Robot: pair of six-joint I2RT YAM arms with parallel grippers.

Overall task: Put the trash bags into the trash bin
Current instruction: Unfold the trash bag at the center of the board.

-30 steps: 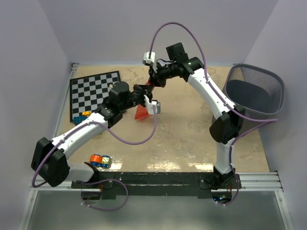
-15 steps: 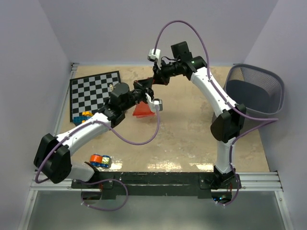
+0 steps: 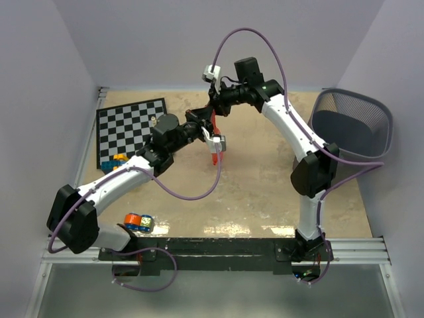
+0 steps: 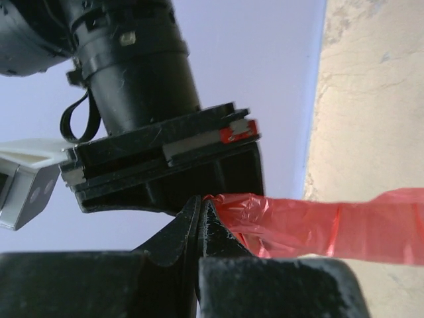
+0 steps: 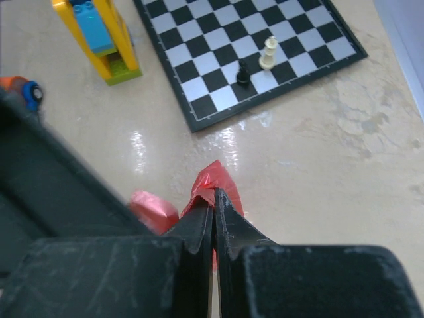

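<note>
Above the middle of the surface, toward its far edge, both arms lean inward with their tips nearly touching. The left end effector (image 4: 201,213), on an arm stretched low from the near left, is clamped on one end of the trash bag (image 4: 318,228), a crinkled red-orange strip. The right end effector (image 5: 213,207), on an arm arched high from the near edge, pinches the same film. The trash bin (image 3: 344,103) stands well apart at the far right corner. A chessboard (image 3: 129,126) lies at the far left corner.
</note>
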